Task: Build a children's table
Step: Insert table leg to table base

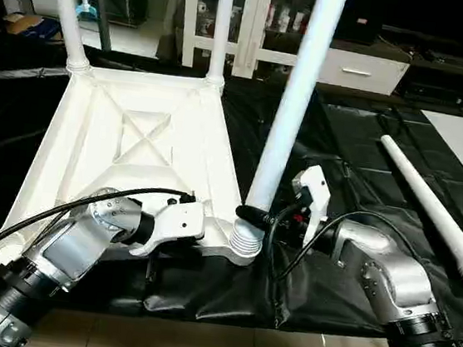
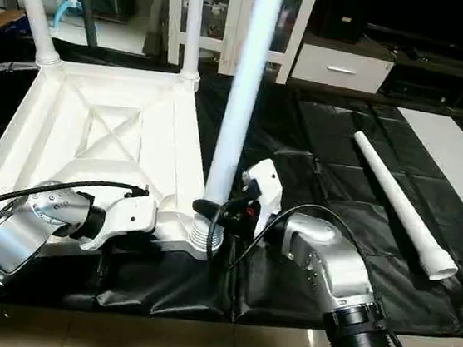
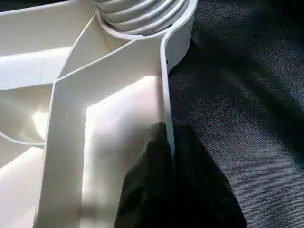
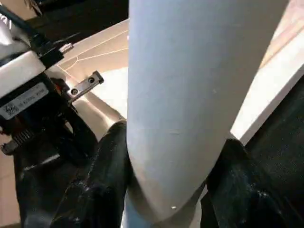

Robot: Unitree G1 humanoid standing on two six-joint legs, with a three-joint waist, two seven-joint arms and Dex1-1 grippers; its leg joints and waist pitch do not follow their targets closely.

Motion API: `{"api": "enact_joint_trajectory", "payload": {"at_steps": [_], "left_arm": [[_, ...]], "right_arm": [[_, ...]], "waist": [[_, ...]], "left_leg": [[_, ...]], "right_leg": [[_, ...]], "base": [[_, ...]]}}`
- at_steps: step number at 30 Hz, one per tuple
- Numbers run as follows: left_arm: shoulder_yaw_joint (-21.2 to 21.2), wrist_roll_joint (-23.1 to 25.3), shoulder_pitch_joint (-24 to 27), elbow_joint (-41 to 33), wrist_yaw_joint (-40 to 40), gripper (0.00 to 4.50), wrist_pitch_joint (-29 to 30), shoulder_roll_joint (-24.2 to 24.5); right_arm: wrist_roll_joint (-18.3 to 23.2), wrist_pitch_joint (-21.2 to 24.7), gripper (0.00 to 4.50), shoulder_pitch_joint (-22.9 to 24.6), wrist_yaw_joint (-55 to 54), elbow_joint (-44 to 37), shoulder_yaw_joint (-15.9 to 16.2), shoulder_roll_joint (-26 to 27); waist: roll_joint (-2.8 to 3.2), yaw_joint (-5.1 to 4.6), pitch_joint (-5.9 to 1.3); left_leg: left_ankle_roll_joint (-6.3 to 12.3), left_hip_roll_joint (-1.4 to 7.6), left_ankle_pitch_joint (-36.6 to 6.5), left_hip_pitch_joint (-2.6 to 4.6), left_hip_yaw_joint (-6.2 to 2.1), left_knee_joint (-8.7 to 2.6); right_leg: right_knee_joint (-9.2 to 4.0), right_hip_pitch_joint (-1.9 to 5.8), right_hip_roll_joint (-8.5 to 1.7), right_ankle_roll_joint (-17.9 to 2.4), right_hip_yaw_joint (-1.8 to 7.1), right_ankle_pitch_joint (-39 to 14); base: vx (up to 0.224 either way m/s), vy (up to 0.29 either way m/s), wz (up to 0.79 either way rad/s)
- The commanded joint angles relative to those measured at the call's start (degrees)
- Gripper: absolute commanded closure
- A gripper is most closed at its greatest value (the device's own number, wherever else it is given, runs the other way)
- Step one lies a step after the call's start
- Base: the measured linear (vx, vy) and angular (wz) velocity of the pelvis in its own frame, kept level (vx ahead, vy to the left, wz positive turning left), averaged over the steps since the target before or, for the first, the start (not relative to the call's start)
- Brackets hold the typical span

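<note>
Right end effector (image 1: 252,216) clamps leg (image 1: 294,97) base at tabletop (image 1: 136,129) corner socket.

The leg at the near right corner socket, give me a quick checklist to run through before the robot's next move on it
1. Right gripper fingers around the near leg just above its thread: ok.
2. Left gripper fingers pinch the table top by its edge wall, steadying it: ok.
3. Leg's threaded end fully screwed into the corner socket: not ok, ribs still exposed.
4. Leg straight in socket: not ok, it leans compared with the two far legs.
5. Thread engaged squarely: cannot tell.
6. Fourth leg lying within view on the black sheet: ok.
</note>
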Motion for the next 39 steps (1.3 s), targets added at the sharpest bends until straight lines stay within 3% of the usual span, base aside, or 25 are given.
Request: {"api": "enact_joint_trajectory", "payload": {"at_steps": [1, 11, 23, 29, 34, 39], "left_arm": [[-3.29, 0.36, 0.65, -0.42, -2.07, 4.5, -0.59, -0.53], [-3.23, 0.37, 1.03, -0.98, -2.11, 4.5, -0.17, -0.28], [-3.3, 0.41, 0.84, -0.86, -2.04, 4.5, -0.32, -0.23], [-3.26, 0.43, 0.75, -0.71, -1.93, 4.5, -0.47, -0.2], [-3.27, 0.42, 0.62, -0.54, -1.99, 4.5, -0.59, -0.24], [-3.33, 0.52, 0.5, -0.34, -2.08, 4.5, -0.66, -0.25]], "right_arm": [[-6.28, -0.2, 2.66, 1.6, -3.13, 3.78, 1.64, -2.22], [-7.1, -3.14, 2.66, 6.23, -2.95, 3.99, 1.39, -3.0], [-8.35, -9.74, 2.66, 10.25, -1.65, 5.93, 1.68, -3.51], [-7.26, -12.06, 2.66, 11.58, -1.93, 7.62, 0.32, -2.67], [-5.99, -12.23, 2.66, 12.8, -1.71, 8.76, -0.31, -2.34], [-7.14, -10.66, 2.66, 13.39, -0.57, 9.81, 1.78, -3.91]], "waist": [[0.78, -0.39, -1.81], [0.67, -0.44, -1.94], [0.56, -0.55, -1.9], [0.53, -0.65, -1.76], [0.61, -0.9, -1.65], [0.76, -1.19, -1.77]], "left_leg": [[-2.25, 0.88, -21.43, 0.81, -0.26, -4.54], [-1.98, 0.96, -21.92, 0.76, -0.26, -4.67], [-2.17, 1.02, -25.53, 0.82, -0.57, -4.92], [-2.24, 1.0, -27.72, 0.91, -0.73, -4.96], [-2.24, 0.96, -29.6, 1.04, -0.89, -5.02], [-2.31, 1.1, -29.64, 1.02, -1.01, -5.33]], "right_leg": [[-5.25, 0.77, -2.71, -7.36, 1.38, -21.88], [-5.27, 0.7, -2.6, -7.51, 1.43, -19.85], [-5.73, 0.36, -2.61, -6.33, 1.38, -23.05], [-6.16, 0.04, -2.68, -5.44, 1.35, -26.05], [-6.51, -0.26, -2.62, -4.96, 1.28, -28.06], [-6.32, -0.01, -2.53, -5.82, 1.16, -24.94]], "base": [[0.0, 0.0, 0.0], [0.0, 0.0, 0.0], [0.0, 0.0, 0.0], [0.0, 0.0, 0.0], [0.0, 0.0, 0.0], [0.0, 0.0, 0.0]]}}
